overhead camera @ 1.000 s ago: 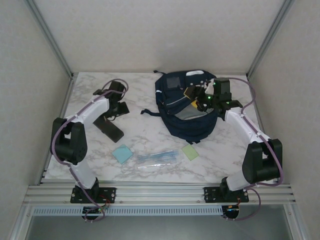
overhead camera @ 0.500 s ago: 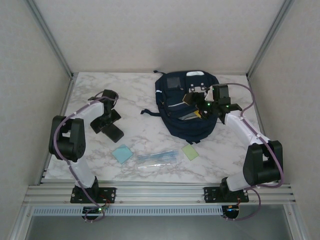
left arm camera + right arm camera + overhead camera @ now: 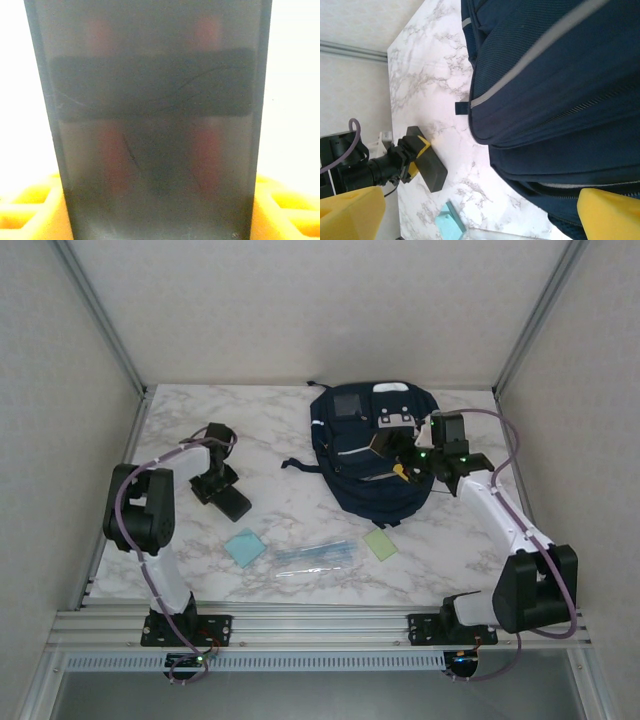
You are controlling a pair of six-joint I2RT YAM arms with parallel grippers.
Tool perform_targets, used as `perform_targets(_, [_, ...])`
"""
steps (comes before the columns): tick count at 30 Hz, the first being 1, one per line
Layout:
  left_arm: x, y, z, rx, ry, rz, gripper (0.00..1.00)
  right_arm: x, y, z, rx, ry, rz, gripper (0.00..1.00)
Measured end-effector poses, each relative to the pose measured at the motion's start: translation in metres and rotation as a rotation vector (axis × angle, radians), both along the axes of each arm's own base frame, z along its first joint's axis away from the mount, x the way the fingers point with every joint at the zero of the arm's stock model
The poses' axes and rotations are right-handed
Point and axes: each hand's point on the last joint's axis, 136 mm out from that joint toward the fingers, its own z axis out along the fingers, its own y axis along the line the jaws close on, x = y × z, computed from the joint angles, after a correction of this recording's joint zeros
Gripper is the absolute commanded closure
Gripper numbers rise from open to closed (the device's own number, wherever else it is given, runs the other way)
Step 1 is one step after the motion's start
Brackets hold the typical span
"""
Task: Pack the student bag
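While right claw (image 3: 403, 454) gapes wide over student bag (image 3: 350, 462), left claw (image 3: 213, 484) pinches black slab (image 3: 236, 505).

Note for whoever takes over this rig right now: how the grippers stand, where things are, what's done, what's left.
Left gripper: down over the black slab on the left of the table, straddling it; grip unconfirmed.
Right gripper: open, empty, above the backpack.
Done: nothing visibly packed; the backpack's inside is hidden.
Left: the slab, blue square, green square and clear packet lie on the table, waiting to go in.
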Motion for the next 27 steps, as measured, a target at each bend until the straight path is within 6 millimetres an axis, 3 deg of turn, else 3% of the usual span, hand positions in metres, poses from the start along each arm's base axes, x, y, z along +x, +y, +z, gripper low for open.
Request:
perform_targets(5, [0.0,-0.001,0.005,-0.009,-0.01,-0.002,0.41,-0.012,0.0,0.017,-0.006,-0.043,0.022,0.01])
perform_targets(9, [0.007,-0.013,0.03,-0.044,-0.074,-0.021,0.42,-0.017,0.015,0.026,0.014,-0.079,0.083,0.01])
perform_targets(12, [0.019,-0.035,0.063,-0.101,-0.165,-0.051,0.42,-0.02,0.037,0.027,0.031,-0.106,0.159,0.01])
perform_targets(17, [0.032,-0.098,0.116,-0.245,-0.306,-0.139,0.42,-0.024,0.099,0.017,0.041,-0.137,0.351,0.02])
perform_targets(22, [0.023,-0.147,0.127,-0.373,-0.318,-0.194,0.41,-0.021,0.148,0.006,0.05,-0.172,0.489,0.05])
perform_targets(27, [0.017,-0.169,0.13,-0.445,-0.311,-0.195,0.41,-0.013,0.17,-0.017,0.065,-0.174,0.532,0.11])
